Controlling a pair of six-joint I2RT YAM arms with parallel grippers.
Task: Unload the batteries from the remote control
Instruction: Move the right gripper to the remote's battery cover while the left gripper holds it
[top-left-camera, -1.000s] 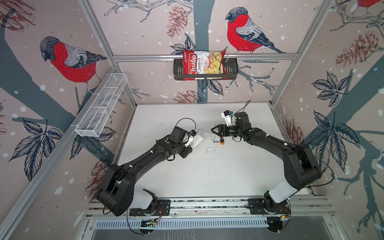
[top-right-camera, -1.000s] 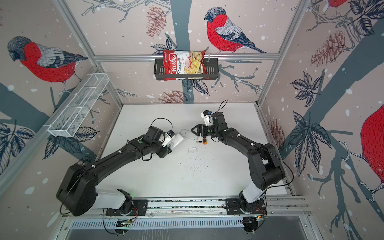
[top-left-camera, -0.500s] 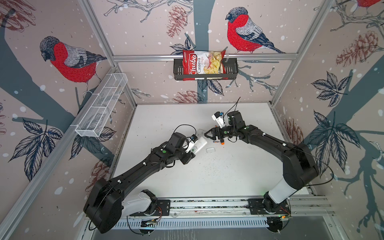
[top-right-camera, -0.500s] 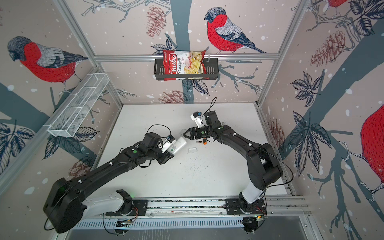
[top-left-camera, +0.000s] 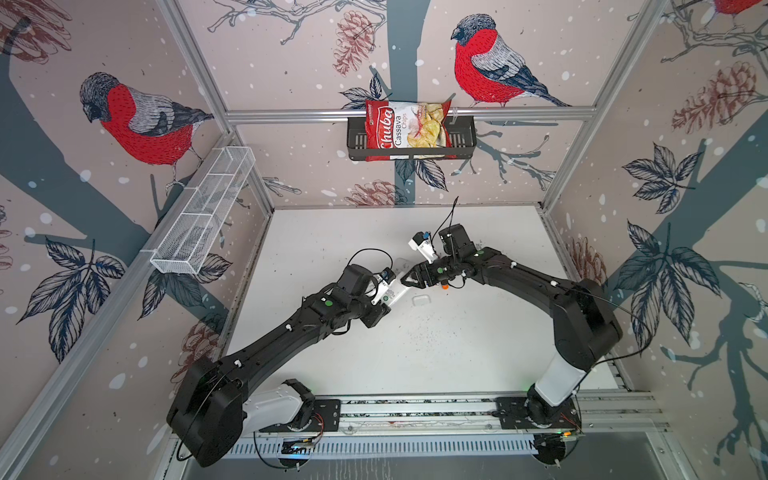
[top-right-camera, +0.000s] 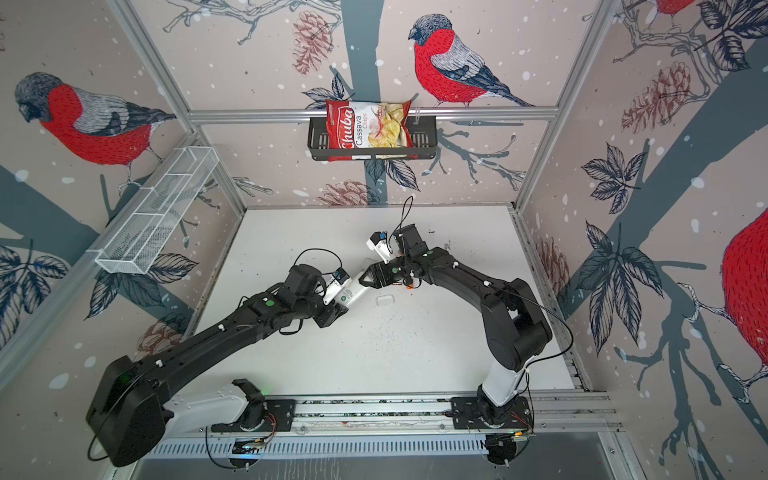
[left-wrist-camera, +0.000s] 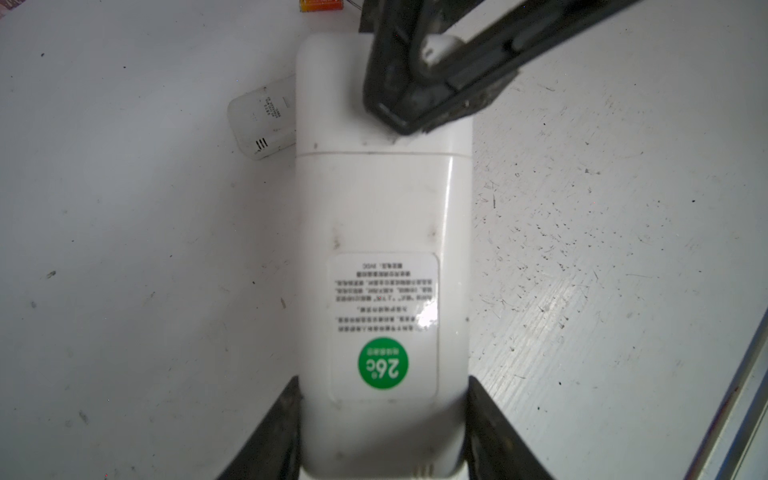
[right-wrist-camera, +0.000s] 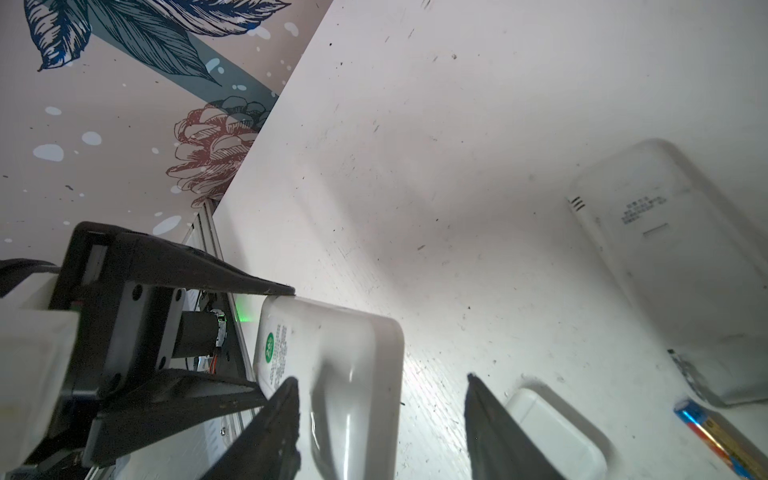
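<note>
robot midway through a battery job: the left end effector (left-wrist-camera: 382, 380) is clamped on the sides of a long white plastic remote control (left-wrist-camera: 382, 208), gripping it at the end that carries a green round sticker and apparently holding it clear of the scuffed white table (top-left-camera: 457, 353). the right end effector (right-wrist-camera: 381, 378) meets it at the free end with jaws standing apart and gripping nothing. one finger lies over the remote's back near the seam of its battery door, and the other hangs beside the remote over bare table. that door appears shut, and no cells of this remote can be seen. some unloading looks done. a thin blue-and-gold cylindrical battery (right-wrist-camera: 715, 432) lies loose on the table just beside a small white rounded plastic cover (right-wrist-camera: 552, 432). near them a second white plastic remote (right-wrist-camera: 665, 257) rests back-up. whether the second remote's compartment is empty cannot be told from here. only one loose battery is in sight, and any others are hidden or out of frame. on this showing the job is partly done: the held remote's door has yet to come off and its cells have yet to come out onto the table.
</note>
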